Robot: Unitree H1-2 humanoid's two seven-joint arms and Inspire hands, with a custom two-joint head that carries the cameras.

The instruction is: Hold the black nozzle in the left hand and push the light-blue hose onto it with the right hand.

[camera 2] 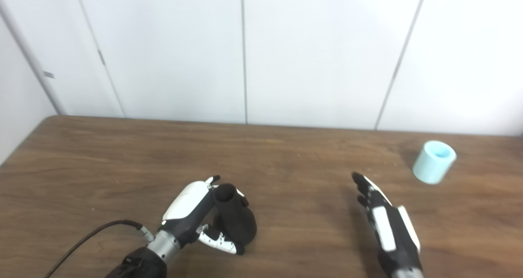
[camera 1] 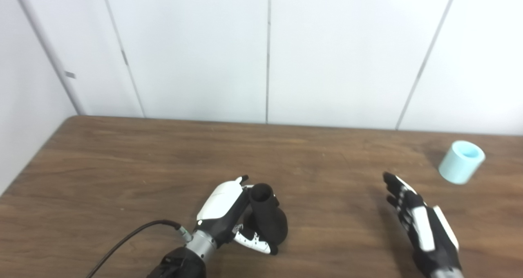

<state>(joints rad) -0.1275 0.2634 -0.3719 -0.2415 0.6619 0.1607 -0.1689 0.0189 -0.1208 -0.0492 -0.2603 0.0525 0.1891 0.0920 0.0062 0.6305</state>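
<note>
White wall panels back a brown wooden worktop (camera 1: 122,155). Near its front edge, the black nozzle (camera 1: 266,218) stands upright, open mouth up, clasped by the left robot hand (camera 1: 229,212). Far right, the light-blue hose (camera 1: 461,162) stands upright, opening up. The right robot hand (camera 1: 421,225) hovers spread and empty, its wrist cut off

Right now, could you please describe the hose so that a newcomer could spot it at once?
Start at the brown table and look to its far right, close to the white wall. The hose stands there beyond the open right robot hand, untouched. It is a short, hollow, light-blue cylinder, the only pale thing on the table.
</note>
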